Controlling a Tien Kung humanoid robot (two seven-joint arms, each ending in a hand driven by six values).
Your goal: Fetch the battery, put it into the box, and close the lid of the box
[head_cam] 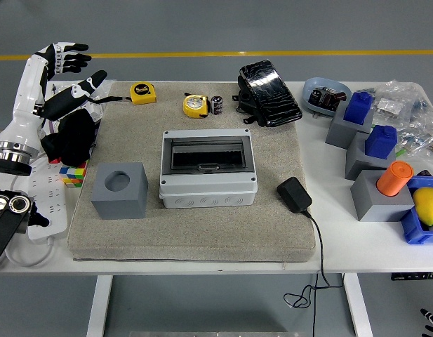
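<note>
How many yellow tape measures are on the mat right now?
2: one tape measure sits at the mat's far left edge, the other tape measure lies right of it, beside the battery.

Two yellow tape measures (143, 93) lie near the mat's far edge

The left arm (12, 140) is cut by the left edge. Only a black tip (431, 321) shows at the lower right corner; what it is cannot be told. The bags (412, 116) and the blue bin (421, 232) run out at the right edge. The battery (217, 104) is too small to read its label.
</note>
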